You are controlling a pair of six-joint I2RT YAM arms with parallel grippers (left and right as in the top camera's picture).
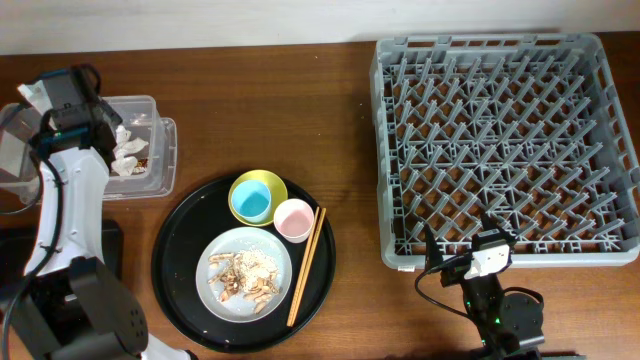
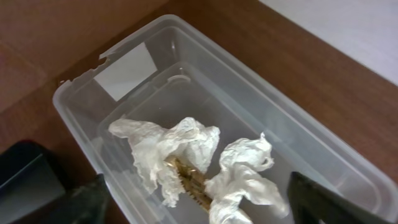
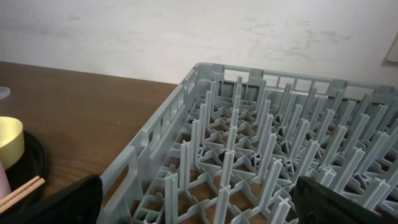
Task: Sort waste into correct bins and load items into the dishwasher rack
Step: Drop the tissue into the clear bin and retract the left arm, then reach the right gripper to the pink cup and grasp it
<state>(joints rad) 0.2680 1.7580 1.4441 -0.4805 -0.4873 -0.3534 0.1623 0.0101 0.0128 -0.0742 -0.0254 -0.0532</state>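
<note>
The crumpled white tissues (image 1: 127, 152) with the gold wrapper (image 2: 189, 180) lie inside the clear container (image 1: 165, 150). My left gripper (image 2: 199, 208) is open just above them, one finger on each side, holding nothing. On the round black tray (image 1: 180, 240) stand the yellow bowl (image 1: 262, 182) with the light blue cup (image 1: 252, 203) in it, the pink cup (image 1: 294, 219), the grey plate (image 1: 222, 250) with food scraps (image 1: 248, 275), and the chopsticks (image 1: 306, 265). My right gripper (image 3: 199, 205) is open and empty at the near edge of the grey dishwasher rack (image 1: 505, 140).
The flat black box (image 1: 112, 240) lies at the left front, mostly hidden by my left arm. A white label is on the left end of the container. In the right wrist view the bowl (image 3: 9, 140) and chopstick tips (image 3: 22, 190) show at far left.
</note>
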